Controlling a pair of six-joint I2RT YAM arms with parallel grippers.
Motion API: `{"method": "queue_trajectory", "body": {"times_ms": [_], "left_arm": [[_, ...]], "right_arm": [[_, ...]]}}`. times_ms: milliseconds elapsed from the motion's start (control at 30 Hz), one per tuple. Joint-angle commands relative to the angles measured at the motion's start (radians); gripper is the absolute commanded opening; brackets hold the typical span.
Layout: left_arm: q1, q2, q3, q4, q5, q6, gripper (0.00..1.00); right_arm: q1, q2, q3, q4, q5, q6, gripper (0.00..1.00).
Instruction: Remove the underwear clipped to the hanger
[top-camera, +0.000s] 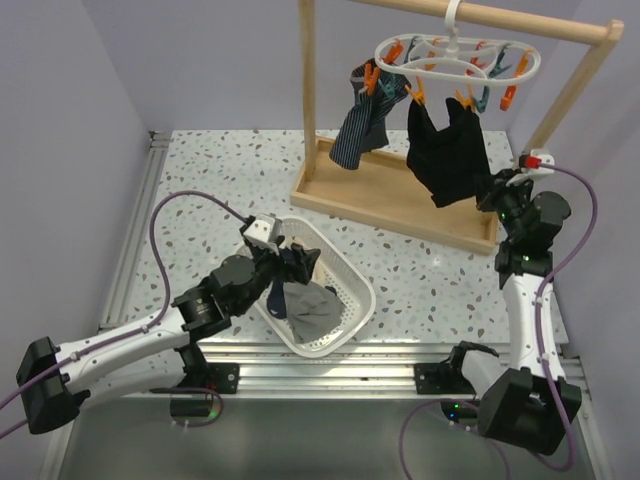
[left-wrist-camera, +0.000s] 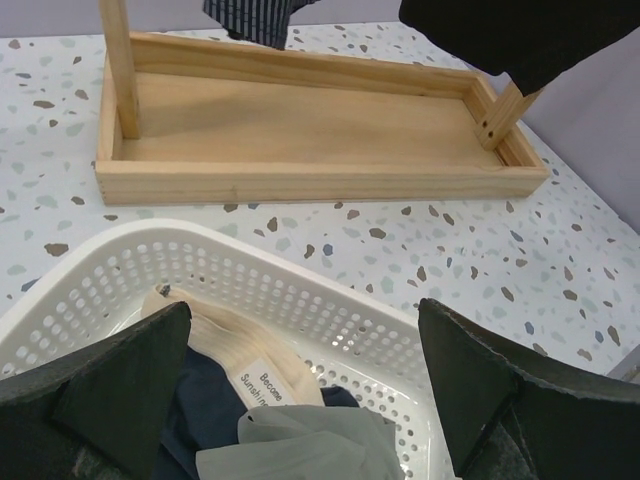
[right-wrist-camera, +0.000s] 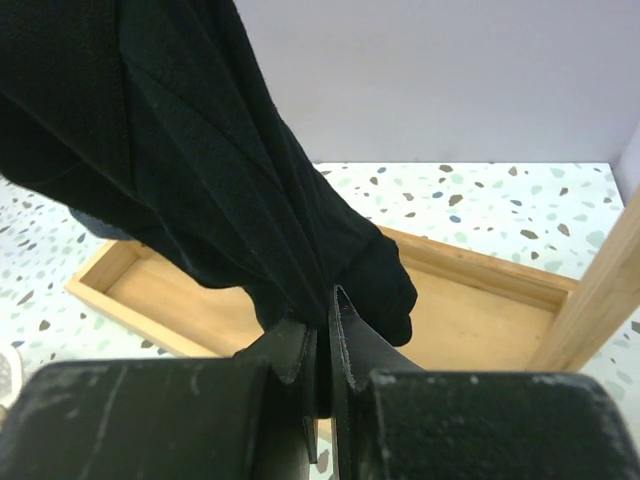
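My left pincer (left-wrist-camera: 305, 330) gapes wide over the white basket (left-wrist-camera: 280, 262) by the near edge of the bench (top-camera: 430, 280). Inside lies navy underwear (left-wrist-camera: 225, 350) with a beige band, its label (left-wrist-camera: 268, 385) print too small to read surely. The bench is speckled terrazzo, the walls (top-camera: 200, 60) lilac. Toward the far right corner my right pincer (right-wrist-camera: 322, 345) is clamped on black underwear (right-wrist-camera: 200, 150) hanging clipped from the hanger (top-camera: 455, 45).

Four garments: two hang at upper centre, the striped garment (top-camera: 360, 125) and black garment (top-camera: 445, 152); two lie at lower centre, the navy garment (top-camera: 295, 263) and grey garment (top-camera: 313, 308). One hanger (top-camera: 453, 42), one basket (top-camera: 352, 285), one rack (top-camera: 390, 195). Two arms: left arm (top-camera: 130, 340), right arm (top-camera: 525, 300). The clips (top-camera: 510, 97) are too small to count.
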Motion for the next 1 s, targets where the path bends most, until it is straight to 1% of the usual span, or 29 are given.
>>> {"method": "queue_trajectory", "body": {"times_ms": [0, 133, 200, 233, 300, 333, 400, 433, 467, 500, 533, 567, 633, 667, 700, 733, 833, 967], "left_arm": [[0.01, 0.019, 0.04, 0.106, 0.047, 0.043, 1.0], [0.033, 0.06, 0.076, 0.158, 0.1, 0.053, 1.0], [0.063, 0.106, 0.112, 0.205, 0.149, 0.039, 1.0], [0.076, 0.153, 0.131, 0.219, 0.169, 0.028, 1.0], [0.114, 0.213, 0.206, 0.257, 0.232, -0.027, 1.0], [0.123, 0.282, 0.236, 0.268, 0.272, -0.048, 1.0], [0.139, 0.356, 0.347, 0.294, 0.306, -0.093, 1.0], [0.14, 0.429, 0.388, 0.3, 0.321, -0.107, 1.0], [0.14, 0.501, 0.471, 0.311, 0.343, -0.133, 1.0], [0.14, 0.502, 0.514, 0.314, 0.349, -0.15, 1.0], [0.14, 0.572, 0.557, 0.313, 0.355, -0.167, 1.0], [0.14, 0.605, 0.642, 0.308, 0.355, -0.203, 1.0], [0.139, 0.699, 0.726, 0.297, 0.337, -0.234, 0.98], [0.139, 0.729, 0.802, 0.281, 0.322, -0.275, 0.98], [0.139, 0.758, 0.841, 0.275, 0.308, -0.294, 0.98], [0.139, 0.813, 0.876, 0.276, 0.3, -0.305, 0.98], [0.136, 0.913, 1.045, 0.253, 0.237, -0.345, 0.95], [0.133, 1.011, 1.169, 0.227, 0.155, -0.36, 0.95]], "right_arm": [[-0.024, 0.031, 0.054, -0.025, 0.05, 0.019, 0.0], [-0.044, 0.087, 0.088, -0.038, 0.051, 0.02, 0.0], [-0.053, 0.126, 0.099, -0.04, 0.047, 0.029, 0.0], [-0.056, 0.136, 0.11, -0.035, 0.038, 0.033, 0.0], [-0.057, 0.169, 0.117, -0.017, 0.027, 0.043, 0.0], [-0.057, 0.176, 0.12, -0.009, 0.013, 0.051, 0.0], [-0.057, 0.207, 0.128, 0.011, 0.004, 0.06, 0.0], [-0.057, 0.219, 0.14, 0.005, 0.001, 0.06, 0.0], [-0.057, 0.241, 0.159, -0.005, -0.01, 0.054, 0.0], [-0.057, 0.251, 0.159, -0.006, -0.013, 0.056, 0.0], [-0.057, 0.259, 0.166, -0.002, -0.015, 0.056, 0.0], [-0.057, 0.265, 0.168, 0.006, -0.03, 0.048, 0.0], [-0.057, 0.279, 0.167, 0.026, -0.05, 0.051, 0.0], [-0.057, 0.282, 0.165, 0.041, -0.067, 0.046, 0.0], [-0.057, 0.287, 0.165, 0.047, -0.076, 0.046, 0.0], [-0.057, 0.29, 0.165, 0.052, -0.082, 0.051, 0.0], [-0.057, 0.299, 0.166, 0.066, -0.088, 0.056, 0.0], [-0.057, 0.296, 0.168, 0.067, -0.094, 0.048, 0.0]]}}
